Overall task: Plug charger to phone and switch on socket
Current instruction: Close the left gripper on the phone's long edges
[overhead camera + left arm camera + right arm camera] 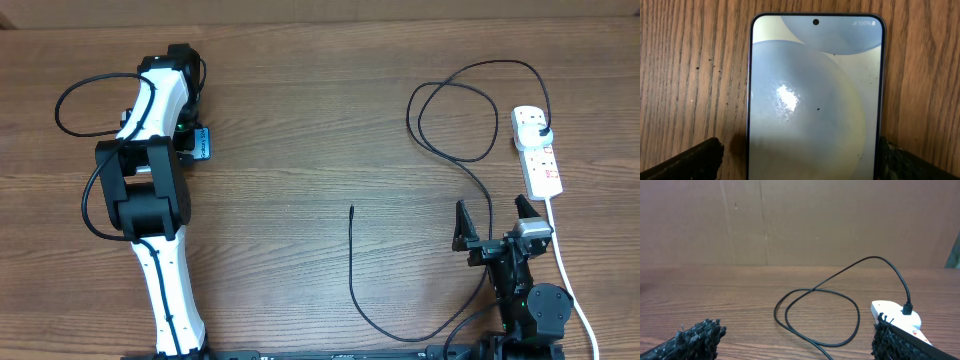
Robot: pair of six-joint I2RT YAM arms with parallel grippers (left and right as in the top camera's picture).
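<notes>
**While the left jaws straddle the phone, the charger tip lies loose on the table**

Where the brown wood-grain table (300, 120) reaches its left side, the white and black left arm stretches away from the robot's base. The left gripper (800, 167) is lowered over the slim rectangular phone with a pale blue lit screen and dark edge (815, 100). Its jaws are spread, with 1 finger (690, 162) on each side of the phone's lower end. The right-hand finger is at the phone's edge, and a strip of bare wood shows beside the other. In the overhead view only a small blue part of the phone shows beside the arm.

Near the middle of the table lies the long thin black charger cable (352, 270). Its slim connector tip (351, 208) is free on the wood, well apart from the phone. The cable curves toward the robot, then away past the right gripper (493, 225), whose jaws are spread and hold nothing. The cable runs on the table between its 2 fingers. Beyond that it forms 2 overlapping loops.

At the far right lies the small white rectangular power strip with red switches (540, 160). The charger's small black plug (541, 127) is seated in a white adapter at the strip's far end. The switch positions cannot be read. The strip's thick white cord (565, 270) trails back toward the robot.
</notes>
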